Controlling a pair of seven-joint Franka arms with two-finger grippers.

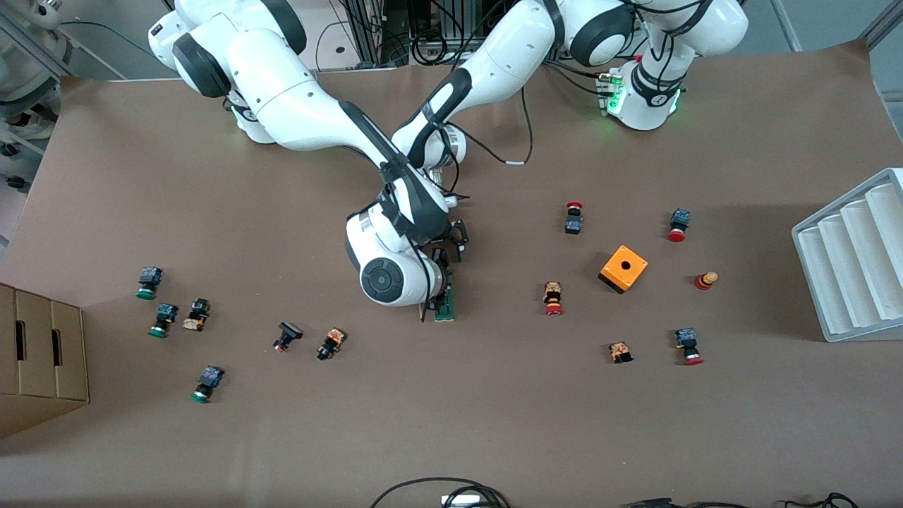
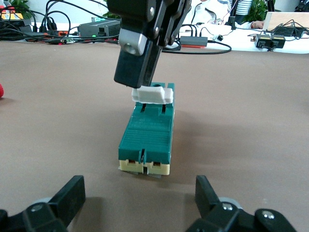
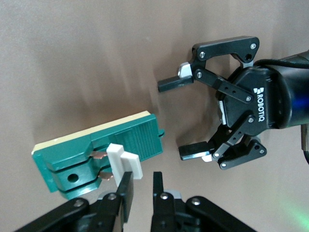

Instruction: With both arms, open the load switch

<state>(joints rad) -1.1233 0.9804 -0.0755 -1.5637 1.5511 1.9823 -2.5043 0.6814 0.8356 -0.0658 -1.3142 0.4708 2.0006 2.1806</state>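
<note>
While cables fringe it, brown table (image 1: 211, 437) matte.

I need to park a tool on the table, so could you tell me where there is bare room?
Bare: the wide strip nearest the front camera, below the buttons. Crowded: around the load switch, where both end effectors work, and around the orange box.
</note>
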